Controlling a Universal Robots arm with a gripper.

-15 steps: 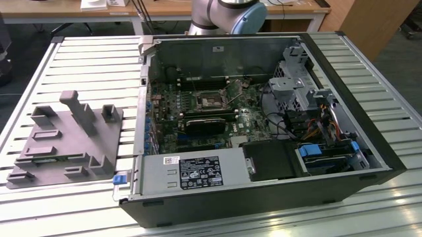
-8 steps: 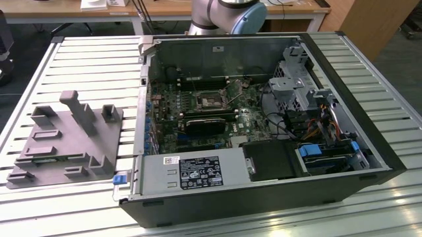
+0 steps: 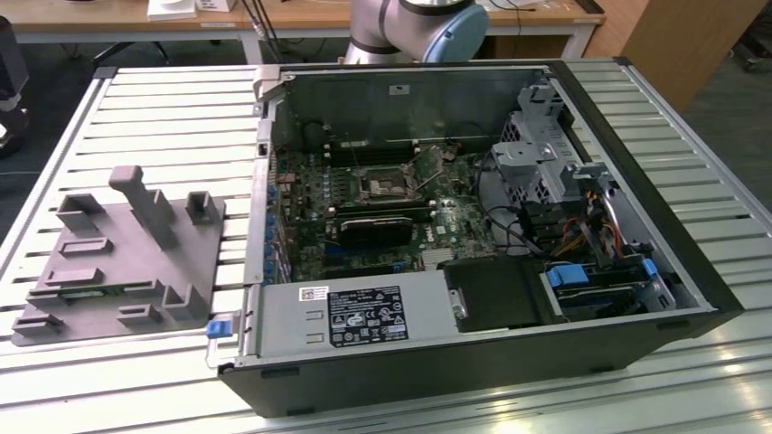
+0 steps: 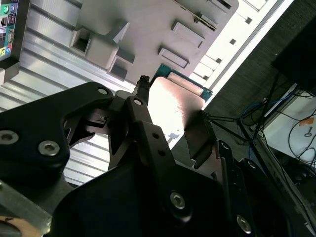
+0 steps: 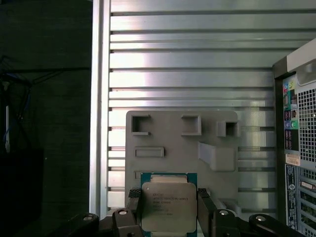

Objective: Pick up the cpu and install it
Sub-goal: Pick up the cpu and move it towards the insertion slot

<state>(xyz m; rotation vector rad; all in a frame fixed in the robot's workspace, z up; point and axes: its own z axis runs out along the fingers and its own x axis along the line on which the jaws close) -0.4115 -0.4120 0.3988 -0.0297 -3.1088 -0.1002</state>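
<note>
The cpu (image 5: 168, 207) is a flat square chip with a pale metal top and a green edge. My gripper (image 5: 169, 211) is shut on it, with a black finger (image 5: 134, 206) against each side. In the second wrist view the cpu (image 4: 175, 101) shows its shiny face between the same fingers (image 4: 142, 111) of the gripper (image 4: 173, 117). It hangs well above the grey fixture block (image 5: 180, 148), which lies on the slatted table. In the exterior view the motherboard socket (image 3: 389, 187) sits inside the open computer case (image 3: 483, 226), its metal lid raised.
The fixture block (image 3: 121, 262) stands at the exterior view's left, with upright posts. The case walls, drive cage (image 3: 543, 145) and cables (image 3: 591, 217) ring the motherboard. The arm's base (image 3: 410, 27) is behind the case. The table edge (image 5: 98, 98) drops to dark floor.
</note>
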